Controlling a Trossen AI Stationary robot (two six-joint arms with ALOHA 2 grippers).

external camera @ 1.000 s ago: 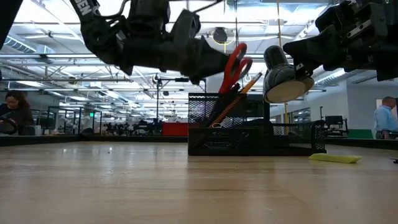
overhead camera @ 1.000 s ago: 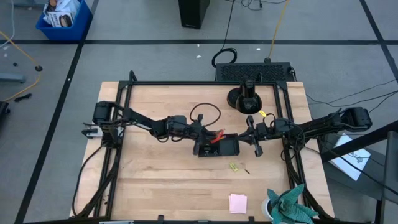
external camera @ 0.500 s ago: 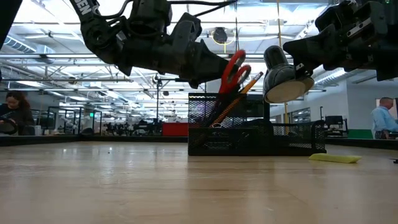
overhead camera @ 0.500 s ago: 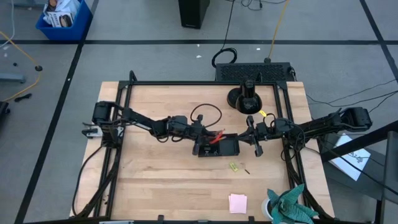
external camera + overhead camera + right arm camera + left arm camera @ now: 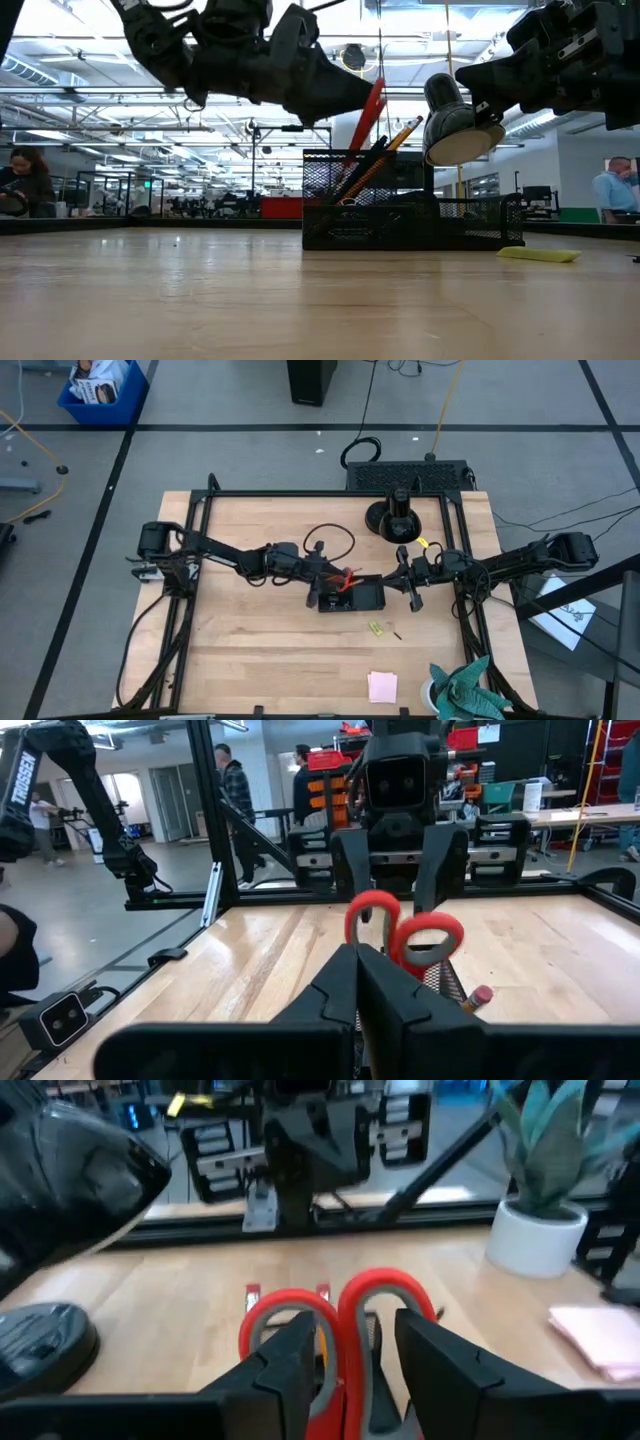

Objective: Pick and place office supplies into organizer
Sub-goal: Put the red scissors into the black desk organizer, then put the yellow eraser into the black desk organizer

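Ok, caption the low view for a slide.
Left gripper open beside red-handled scissors standing in the organizer; right gripper waits alongside.

Grey floor [image 5: 250, 455], blue bin [image 5: 103, 390], ceiling lights [image 5: 90, 45]

Two dark, near-black jointed arms are seen, built of slim links and bulkier rounded joint housings. A thin black cable is looped above the left arm [image 5: 240, 558]. White "TROSSEN" lettering is carried on a link. The right arm [image 5: 520, 560] ends in two flat, matte black fingers [image 5: 330, 995].
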